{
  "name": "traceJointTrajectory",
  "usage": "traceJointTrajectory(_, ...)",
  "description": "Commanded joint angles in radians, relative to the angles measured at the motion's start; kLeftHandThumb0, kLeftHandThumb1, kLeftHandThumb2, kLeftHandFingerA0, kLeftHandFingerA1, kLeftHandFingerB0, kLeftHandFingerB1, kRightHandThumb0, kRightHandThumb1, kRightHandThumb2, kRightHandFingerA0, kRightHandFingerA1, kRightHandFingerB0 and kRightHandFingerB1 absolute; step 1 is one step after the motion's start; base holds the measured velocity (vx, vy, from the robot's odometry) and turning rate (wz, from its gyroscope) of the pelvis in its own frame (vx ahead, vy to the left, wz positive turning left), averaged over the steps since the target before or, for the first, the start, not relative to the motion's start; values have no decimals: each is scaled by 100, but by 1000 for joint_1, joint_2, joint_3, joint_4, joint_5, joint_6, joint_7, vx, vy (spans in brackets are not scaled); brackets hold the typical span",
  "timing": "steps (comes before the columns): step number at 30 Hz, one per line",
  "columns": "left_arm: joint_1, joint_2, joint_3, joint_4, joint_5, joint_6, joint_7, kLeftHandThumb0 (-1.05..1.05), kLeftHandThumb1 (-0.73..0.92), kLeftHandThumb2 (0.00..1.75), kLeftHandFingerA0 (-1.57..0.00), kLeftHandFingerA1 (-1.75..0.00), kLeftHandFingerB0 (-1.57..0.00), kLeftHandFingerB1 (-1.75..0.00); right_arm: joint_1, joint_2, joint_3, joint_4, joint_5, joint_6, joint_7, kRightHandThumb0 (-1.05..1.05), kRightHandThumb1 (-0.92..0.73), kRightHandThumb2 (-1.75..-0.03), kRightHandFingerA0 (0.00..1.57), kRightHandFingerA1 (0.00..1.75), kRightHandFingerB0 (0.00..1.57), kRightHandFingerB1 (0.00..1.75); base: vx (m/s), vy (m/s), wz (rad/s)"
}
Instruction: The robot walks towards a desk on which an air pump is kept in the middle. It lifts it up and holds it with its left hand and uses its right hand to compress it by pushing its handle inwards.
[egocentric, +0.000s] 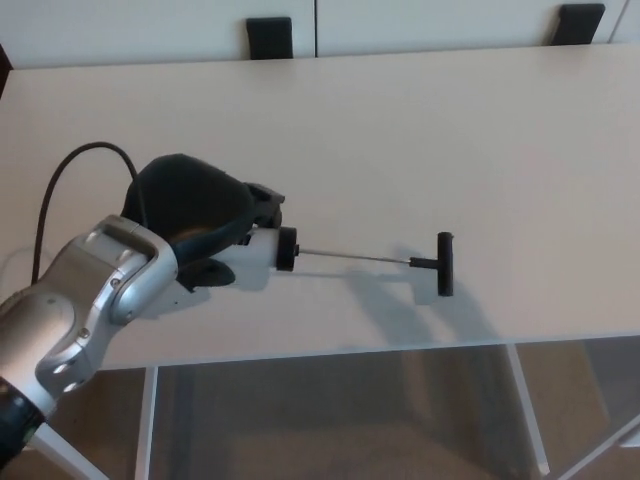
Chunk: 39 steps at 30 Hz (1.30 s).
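Air pump (330, 254): a small hand-operated one, with a pale white barrel mostly hidden under the robot's fingers, a black round cap at the barrel's right end, and a thin shiny metal rod running out to the right. That rod is drawn out to a good length and ends in a black T-shaped handle (444, 264), whose crossbar runs near-to-far. A soft shadow on the surface below the rod and handle, offset toward the near edge, suggests the pump is raised a little off the counter (420, 130), though how far is hard to judge.

The counter is a broad, smooth, pale beige top with a matte finish, carried on slim white legs that show under its near edge. Two dark rectangular blocks (269, 37) sit along the far edge against a light wall.

The left hand (200, 215) comes in from the near left, over the left part of the counter. Its glossy black shell is rounded and bulky, and its thick fingers are wrapped around the pump's barrel, holding it. Behind it the forearm (85, 310) is brushed silver metal with angular panels, and a black cable (62, 180) loops up from it.
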Motion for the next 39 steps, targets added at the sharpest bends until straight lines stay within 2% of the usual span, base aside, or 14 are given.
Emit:
traceJointTrajectory(1, -92, 38, 24, -67, 26, -55, -106, -27, 74, 63, -73, -161, -78, -67, -239, -115, 84, 281, -60, 284, -4, -73, -68, -104, 4, 43, 0, 31, 0, 0, 0)
traceJointTrajectory(8, -131, 26, 30, -40, 32, -36, -117, -39, 72, 82, -87, -143, -71, -60, -293, -122, 145, 451, -75, 326, 3, -67, -69, -102, 3, 40, 2, 31, 0, 0, 0)
traceJointTrajectory(9, -132, 26, 33, -43, 34, -34, -114, -31, 77, 62, -81, -154, -78, -55, -295, -118, 150, 475, -72, 335, -2, -67, -68, -101, 4, 40, 2, 32, 0, 0, 0)
traceJointTrajectory(19, -123, 24, 58, -53, 17, -37, -117, -30, 68, 62, -83, -152, -75, -52, -310, -84, 151, 668, 10, 296, 6, -68, -71, -106, 2, 35, 1, 29, 0, 0, 0)
traceJointTrajectory(20, -121, 27, 64, -57, 19, -43, -114, -31, 72, 65, -77, -159, -73, -70, -310, -65, 133, 689, 58, 309, 18, -84, -74, -104, 5, 23, 6, 18, 0, 0, 0)
traceJointTrajectory(23, -119, 28, 69, -61, 20, -46, -113, -31, 72, 65, -77, -159, -73, -70, -310, -52, 120, 704, 92, 317, 26, -84, -74, -104, 5, 23, 6, 18, 0, 0, 0)
traceJointTrajectory(24, -115, 27, 75, -63, 19, -43, -119, -29, 73, 63, -74, -164, -75, -83, -301, -35, 106, 718, 128, 324, 35, -82, -80, -109, 4, 23, 3, 16, 0, 0, 0)
traceJointTrajectory(25, -115, 27, 75, -63, 19, -43, -119, -29, 73, 63, -74, -164, -75, -83, -301, -35, 106, 718, 128, 324, 35, -82, -80, -109, 4, 23, 3, 16, 0, 0, 0)
traceJointTrajectory(26, -103, 27, 82, -68, 21, -41, -120, -28, 72, 63, -76, -161, -80, -61, -276, -3, 86, 737, 173, 325, 46, -84, -80, -108, 5, 23, 5, 16, 0, 0, 0)
traceJointTrajectory(28, -100, 27, 84, -69, 23, -42, -121, -28, 72, 63, -76, -161, -80, -61, -271, 3, 82, 741, 182, 325, 49, -84, -80, -108, 5, 23, 5, 16, 0, 0, 0)
traceJointTrajectory(29, -95, 26, 85, -68, 23, -44, -117, -37, 57, 68, -89, -151, -72, -82, -261, 16, 72, 747, 202, 321, 58, -84, -79, -108, 4, 23, 4, 17, 0, 0, 0)
traceJointTrajectory(31, -92, 25, 87, -68, 23, -47, -116, -37, 57, 68, -89, -151, -72, -82, -255, 23, 65, 752, 216, 318, 64, -84, -79, -108, 4, 23, 4, 17, 0, 0, 0)
traceJointTrajectory(32, -89, 22, 86, -70, 29, -43, -116, -28, 70, 59, -73, -167, -71, -99, -244, 47, 41, 749, 262, 331, 70, -87, -79, -108, 5, 21, 6, 15, 0, 0, 0)
traceJointTrajectory(39, -71, 15, 78, -82, 47, -37, -114, -31, 74, 63, -74, -166, -73, -89, -209, 126, -36, 685, 441, 410, 83, -88, -77, -108, 5, 19, 6, 16, 0, 0, 0)
